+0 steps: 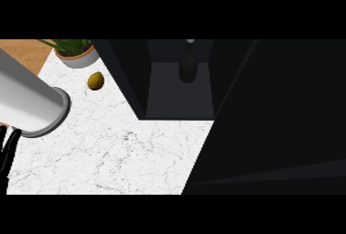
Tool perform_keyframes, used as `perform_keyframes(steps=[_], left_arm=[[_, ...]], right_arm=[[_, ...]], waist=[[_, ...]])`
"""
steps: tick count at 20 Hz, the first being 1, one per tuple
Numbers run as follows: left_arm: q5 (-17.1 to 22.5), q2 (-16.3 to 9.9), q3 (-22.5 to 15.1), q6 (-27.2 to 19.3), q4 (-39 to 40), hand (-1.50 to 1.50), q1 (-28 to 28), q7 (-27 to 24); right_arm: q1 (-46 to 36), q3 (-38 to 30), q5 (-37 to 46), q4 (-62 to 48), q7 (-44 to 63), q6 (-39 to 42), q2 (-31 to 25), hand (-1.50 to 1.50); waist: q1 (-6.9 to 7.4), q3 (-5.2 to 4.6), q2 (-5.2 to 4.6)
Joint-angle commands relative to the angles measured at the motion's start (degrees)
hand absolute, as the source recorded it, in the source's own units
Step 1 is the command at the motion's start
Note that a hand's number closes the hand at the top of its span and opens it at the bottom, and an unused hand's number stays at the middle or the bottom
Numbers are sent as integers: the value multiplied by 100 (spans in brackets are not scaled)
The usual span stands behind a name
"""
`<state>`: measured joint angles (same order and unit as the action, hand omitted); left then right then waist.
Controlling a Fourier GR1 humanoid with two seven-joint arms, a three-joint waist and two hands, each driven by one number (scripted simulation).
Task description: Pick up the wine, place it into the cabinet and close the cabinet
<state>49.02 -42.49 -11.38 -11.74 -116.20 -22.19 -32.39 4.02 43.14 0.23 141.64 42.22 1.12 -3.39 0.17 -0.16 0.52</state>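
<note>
i can see only one forearm (30,103), the grey one coming in from the left edge, so it is the robot's left arm. just below its cuff a few thin dark fingers of the left hand (8,144) show against the white counter (115,155). too little of them shows for me to tell whether that hand is open or curled, and i see nothing in it. the right hand is not in view at all.

out from that hand, up and to the right, a small yellow-brown fruit (95,80) lies on the counter, and beyond it a potted plant (76,52) stands at the counter's far corner. further right is the cabinet (179,98), still open, and the wine (188,64) stands upright deep inside it, well apart from the hand.

so i judge only the closing is left. the cabinet door (270,114) seems to be the big dark panel on the right, but i can't make out its edge or a handle. my worry: with the right hand unseen, i could swing at the door blind, miss its edge, or push it only part shut. the left forearm also sits close to the fruit and could sweep it off.
</note>
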Motion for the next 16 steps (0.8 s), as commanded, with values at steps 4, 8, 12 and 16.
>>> perform_keyframes(steps=[4,8,12,16], left_arm=[[319,-242,527,538,176,-150,-54,182],[466,-235,741,596,13,-150,-112,296],[555,-154,567,522,105,-150,234,636],[569,-57,621,872,367,-150,281,535]], right_arm=[[-844,1326,671,-113,-46,-952,319,150],[-1447,1674,1097,-660,-141,-1562,324,150],[-2277,1508,1200,-916,26,-2148,309,150],[-3001,1182,957,-1298,155,-2463,295,150]], waist=[[42,-6,6],[74,-1,6],[35,-5,-18],[121,-12,-41]])
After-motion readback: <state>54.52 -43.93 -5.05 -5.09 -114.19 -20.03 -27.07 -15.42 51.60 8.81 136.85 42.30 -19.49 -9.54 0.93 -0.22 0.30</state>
